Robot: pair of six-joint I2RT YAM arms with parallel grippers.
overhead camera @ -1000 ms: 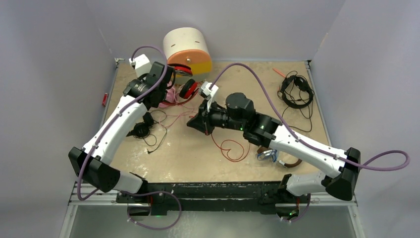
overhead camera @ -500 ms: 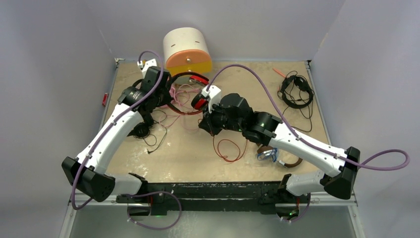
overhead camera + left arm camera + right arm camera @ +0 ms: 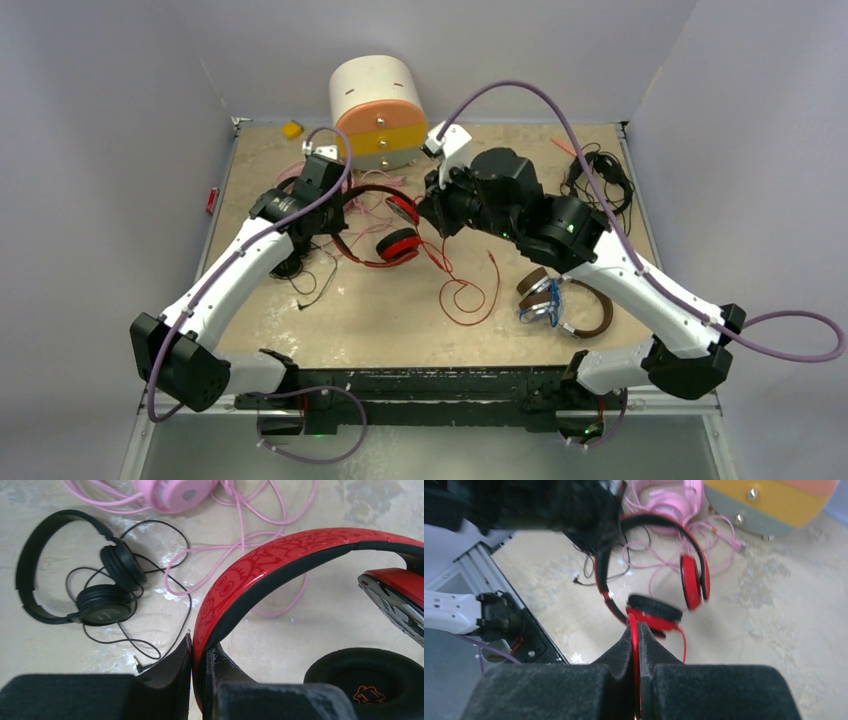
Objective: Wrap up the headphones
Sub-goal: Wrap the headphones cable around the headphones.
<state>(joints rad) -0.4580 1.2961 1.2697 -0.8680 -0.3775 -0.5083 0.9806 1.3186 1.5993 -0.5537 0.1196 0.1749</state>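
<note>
The red headphones (image 3: 398, 245) hang over the table's middle. My left gripper (image 3: 335, 207) is shut on their patterned headband (image 3: 260, 565), with the band pinched between the pads (image 3: 200, 655). My right gripper (image 3: 433, 215) is shut on their thin red cable (image 3: 634, 645); the rest of the cable lies looped on the table (image 3: 466, 297). The pink headphones (image 3: 172, 490) and their cable lie behind the left gripper. One black pair (image 3: 100, 605) lies left, another (image 3: 597, 185) at the back right. The brown pair (image 3: 568, 300) lies front right.
The white-orange-yellow drawer box (image 3: 378, 100) stands at the back centre, and its front shows in the right wrist view (image 3: 769, 500). A small yellow object (image 3: 291, 129) lies at the back left corner. Grey walls enclose the table.
The left gripper has carried the red headphones away from the box toward the table's middle. The right gripper has moved back and right along the red cable, drawing it out.
</note>
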